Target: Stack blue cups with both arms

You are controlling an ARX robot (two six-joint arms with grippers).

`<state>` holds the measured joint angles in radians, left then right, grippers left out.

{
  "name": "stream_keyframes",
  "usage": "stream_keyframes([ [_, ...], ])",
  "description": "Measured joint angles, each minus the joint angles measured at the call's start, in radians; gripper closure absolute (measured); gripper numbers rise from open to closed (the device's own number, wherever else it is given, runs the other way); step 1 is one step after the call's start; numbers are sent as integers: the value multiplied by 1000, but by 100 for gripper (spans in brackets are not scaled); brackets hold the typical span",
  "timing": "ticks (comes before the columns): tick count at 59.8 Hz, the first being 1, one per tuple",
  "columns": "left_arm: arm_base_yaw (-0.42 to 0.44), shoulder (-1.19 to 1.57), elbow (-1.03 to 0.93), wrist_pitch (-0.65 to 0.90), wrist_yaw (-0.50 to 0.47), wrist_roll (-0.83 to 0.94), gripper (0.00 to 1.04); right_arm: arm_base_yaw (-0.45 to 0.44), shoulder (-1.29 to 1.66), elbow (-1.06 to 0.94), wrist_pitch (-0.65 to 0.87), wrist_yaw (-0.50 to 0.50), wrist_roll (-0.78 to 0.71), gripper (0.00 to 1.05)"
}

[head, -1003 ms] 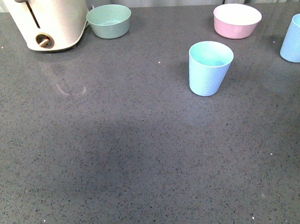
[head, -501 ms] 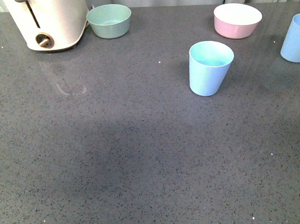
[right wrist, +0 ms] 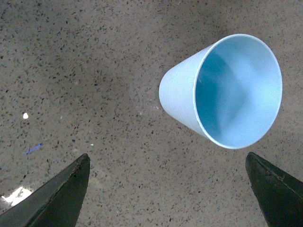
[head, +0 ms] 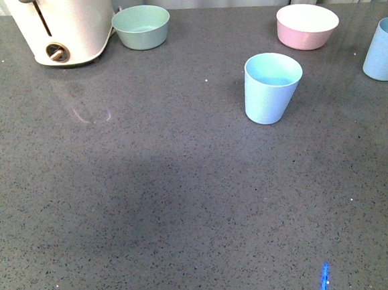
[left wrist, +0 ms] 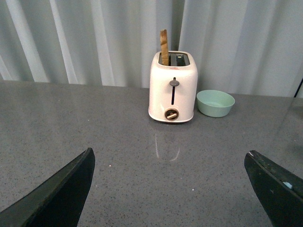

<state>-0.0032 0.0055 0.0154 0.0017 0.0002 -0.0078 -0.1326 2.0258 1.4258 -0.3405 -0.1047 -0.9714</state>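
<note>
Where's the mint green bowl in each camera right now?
Front view: mint green bowl at the back, just right of the toaster.
Left wrist view: bowl beside the toaster, before the curtain.
Right wrist view: not in it.
Shared landmark: the toaster.

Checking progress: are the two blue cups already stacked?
No: the middle blue cup stands alone, and the right-hand blue cup stands well apart from it.

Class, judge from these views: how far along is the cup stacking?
Done: nothing; the middle blue cup and the right-edge blue cup stand upright, apart. In hand: the open right gripper hovers over one of them, gripping nothing. Left: grasp, lift, nest.
</note>
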Motion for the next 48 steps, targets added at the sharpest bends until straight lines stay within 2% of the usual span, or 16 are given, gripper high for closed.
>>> stream_keyframes([
  [12,0,0,0,0,0,0,9,2,87,111,-31,0,33,9],
  [32,0,0,0,0,0,0,9,17,147,168,-48,2,44,9],
  [35,0,0,0,0,0,0,9,20,154,172,-49,5,47,13],
  [48,0,0,0,0,0,0,9,21,163,175,-51,14,60,44],
])
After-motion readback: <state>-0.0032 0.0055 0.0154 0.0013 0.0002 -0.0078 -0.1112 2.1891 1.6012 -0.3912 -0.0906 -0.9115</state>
